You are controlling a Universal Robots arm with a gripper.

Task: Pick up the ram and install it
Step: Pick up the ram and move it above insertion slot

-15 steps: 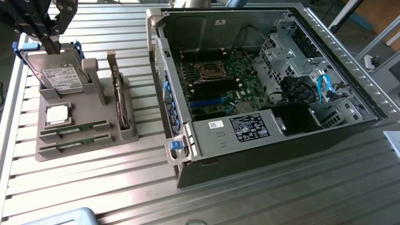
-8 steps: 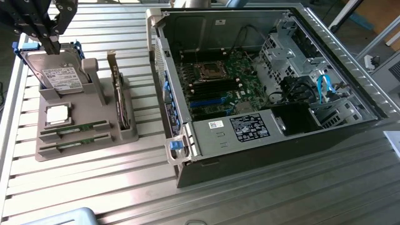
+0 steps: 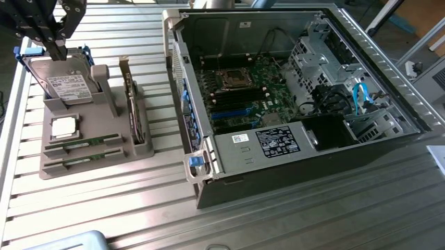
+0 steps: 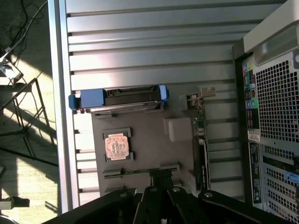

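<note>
Two green ram sticks [image 3: 83, 143] [image 3: 82, 162] lie in slots at the near end of a grey holder [image 3: 97, 172]. One ram stick [image 4: 135, 171] also lies in its slot in the wrist view, just past my fingertips. My gripper [image 3: 57, 51] hangs high over the holder, at the exterior view's upper left, shut and with nothing in it. In the wrist view the gripper [image 4: 161, 183] points down at the holder's ram end. The open computer case [image 3: 230, 194] lies at the exterior view's right, with its motherboard [image 3: 240, 94] exposed.
The holder also carries a hard drive with blue rails [image 3: 62, 78], a square silver processor [image 3: 64, 126] and an upright dark expansion card [image 3: 133, 109]. Everything rests on a ribbed metal table [image 3: 104, 208]. The case's power supply [image 3: 264, 143] and drive cages [image 3: 368, 120] flank the motherboard.
</note>
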